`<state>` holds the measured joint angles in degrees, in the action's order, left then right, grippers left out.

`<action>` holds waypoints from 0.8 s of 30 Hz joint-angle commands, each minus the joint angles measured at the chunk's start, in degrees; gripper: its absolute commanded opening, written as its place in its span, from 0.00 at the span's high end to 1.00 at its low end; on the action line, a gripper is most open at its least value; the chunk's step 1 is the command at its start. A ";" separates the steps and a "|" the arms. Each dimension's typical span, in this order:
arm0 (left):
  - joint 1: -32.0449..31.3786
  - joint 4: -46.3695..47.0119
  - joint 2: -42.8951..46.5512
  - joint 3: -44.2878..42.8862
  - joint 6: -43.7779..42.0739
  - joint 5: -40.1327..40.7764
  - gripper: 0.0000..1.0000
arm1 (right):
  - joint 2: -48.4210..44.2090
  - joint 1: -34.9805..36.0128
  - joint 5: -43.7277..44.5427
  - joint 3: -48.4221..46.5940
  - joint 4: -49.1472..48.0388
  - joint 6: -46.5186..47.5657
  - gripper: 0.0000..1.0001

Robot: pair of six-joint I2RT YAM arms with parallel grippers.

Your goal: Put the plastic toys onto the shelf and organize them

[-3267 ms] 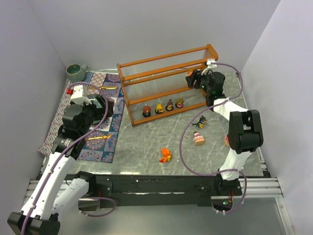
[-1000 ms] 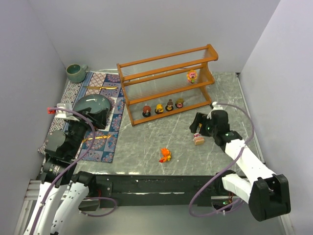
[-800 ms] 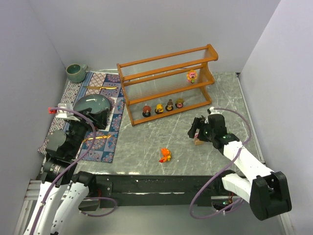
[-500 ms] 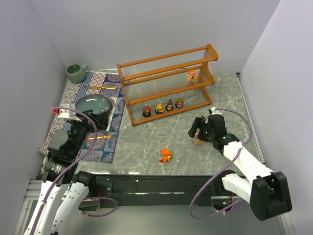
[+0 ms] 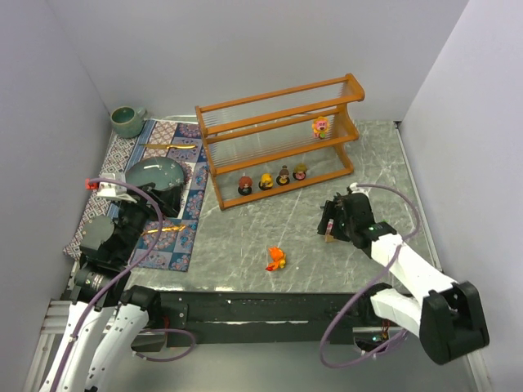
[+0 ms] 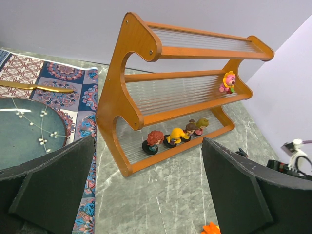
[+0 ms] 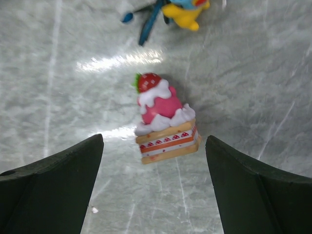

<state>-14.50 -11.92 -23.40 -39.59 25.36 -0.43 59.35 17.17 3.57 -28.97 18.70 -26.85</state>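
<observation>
5 toys on the shelf, 4 remain on your counter; right jaws spread over the cake toy, left jaws spread.

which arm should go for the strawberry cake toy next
Right. The right fingers, open, straddle the cake toy, so that arm likely only needs to lower and close. The left fingers, also open, hang over the patterned mat beside the plate, far from it.

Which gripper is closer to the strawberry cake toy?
Right. The right gripper hovers over the strawberry cake toy, jaws open either side; the left gripper is far off, by the plate.
</observation>
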 commanded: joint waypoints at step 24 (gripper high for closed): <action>-0.18 1.46 0.28 0.31 -0.05 -2.21 0.03 | 10.87 3.57 0.64 -7.15 1.78 3.74 0.37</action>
<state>-14.50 -11.88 -23.35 -39.55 25.34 -1.32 70.65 19.97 3.53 -33.87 20.71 -23.51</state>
